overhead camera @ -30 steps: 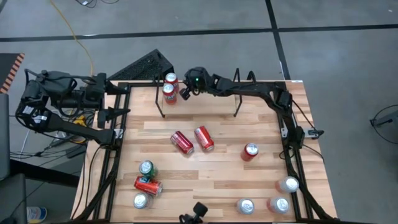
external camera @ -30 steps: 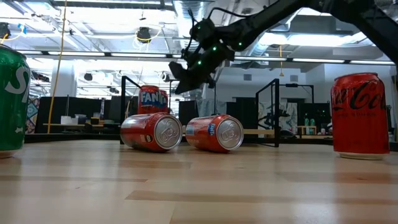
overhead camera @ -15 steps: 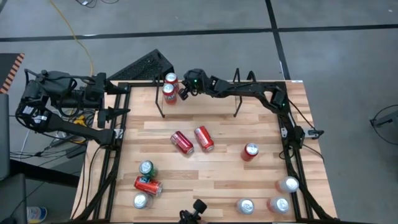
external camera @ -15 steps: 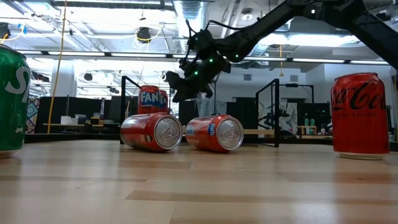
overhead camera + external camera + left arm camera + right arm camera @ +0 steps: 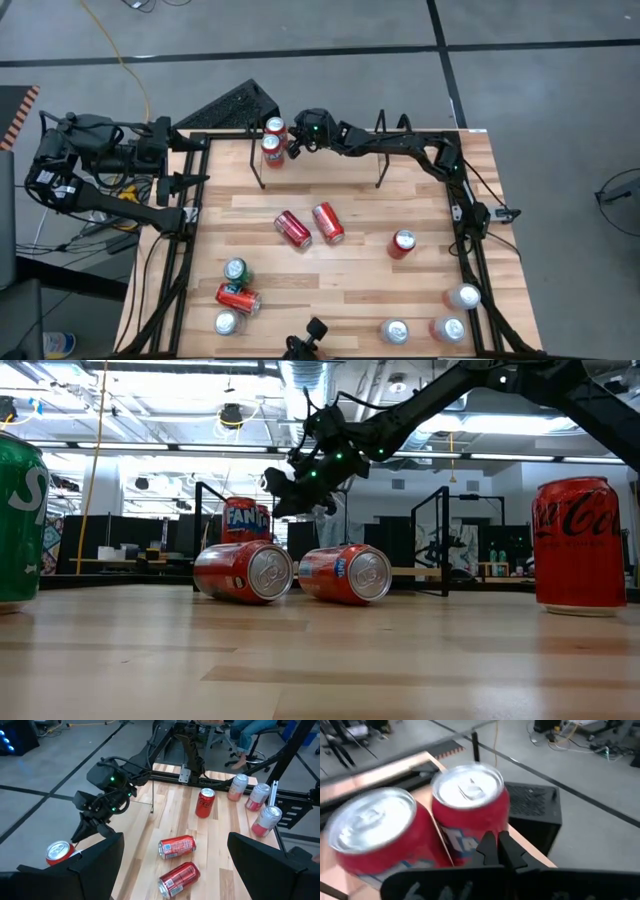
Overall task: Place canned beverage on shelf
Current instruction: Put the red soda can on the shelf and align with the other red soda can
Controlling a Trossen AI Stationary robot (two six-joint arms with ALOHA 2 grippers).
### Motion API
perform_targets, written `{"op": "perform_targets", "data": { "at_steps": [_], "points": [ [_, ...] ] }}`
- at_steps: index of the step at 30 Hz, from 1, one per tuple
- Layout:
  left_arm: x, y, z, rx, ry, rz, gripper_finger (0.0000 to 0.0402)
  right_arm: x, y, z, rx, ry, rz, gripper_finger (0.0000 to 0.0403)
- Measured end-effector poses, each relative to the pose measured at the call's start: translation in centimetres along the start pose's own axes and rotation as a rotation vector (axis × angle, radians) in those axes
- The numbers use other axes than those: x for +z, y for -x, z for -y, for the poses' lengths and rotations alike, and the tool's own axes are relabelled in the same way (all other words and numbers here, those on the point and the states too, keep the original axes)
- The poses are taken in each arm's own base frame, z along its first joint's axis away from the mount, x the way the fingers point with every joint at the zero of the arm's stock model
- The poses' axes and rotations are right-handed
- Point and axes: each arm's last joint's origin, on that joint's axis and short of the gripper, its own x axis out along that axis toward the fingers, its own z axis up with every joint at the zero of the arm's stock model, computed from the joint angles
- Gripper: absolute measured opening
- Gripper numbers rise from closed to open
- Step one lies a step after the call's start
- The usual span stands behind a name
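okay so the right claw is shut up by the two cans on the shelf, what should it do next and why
Probably pull back from the shelf toward the table's middle. The right claw is shut and empty beside two upright cans already on the shelf, while two red cans lie on their sides mid-table. The left claw waits open at the table's left edge.

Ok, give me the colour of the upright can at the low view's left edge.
Green with white lettering, clearest in the low view.

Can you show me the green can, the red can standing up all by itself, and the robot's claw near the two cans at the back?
Green metal can point(image 5: 236, 270), high view, silver top.
Upright red metal can point(image 5: 402, 243), high view, lid.
Right gripper point(image 5: 296, 146), high view, shut fingertips.
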Motion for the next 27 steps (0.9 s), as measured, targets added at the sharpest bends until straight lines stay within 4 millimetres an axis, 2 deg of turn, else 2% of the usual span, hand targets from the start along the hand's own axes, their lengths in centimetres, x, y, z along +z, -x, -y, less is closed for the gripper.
{"op": "perform_targets", "data": {
  "at_steps": [22,27],
  "points": [
    [0.04,0.00,-0.01,0.004,-0.016,0.005,0.0341,0.15,-0.17,0.89,0.026,-0.070,0.001,0.0000],
    [0.04,0.00,-0.01,0.004,-0.016,0.005,0.0341,-0.40,0.20,0.36,0.043,0.002,-0.079,0.0000]
  ]
}}
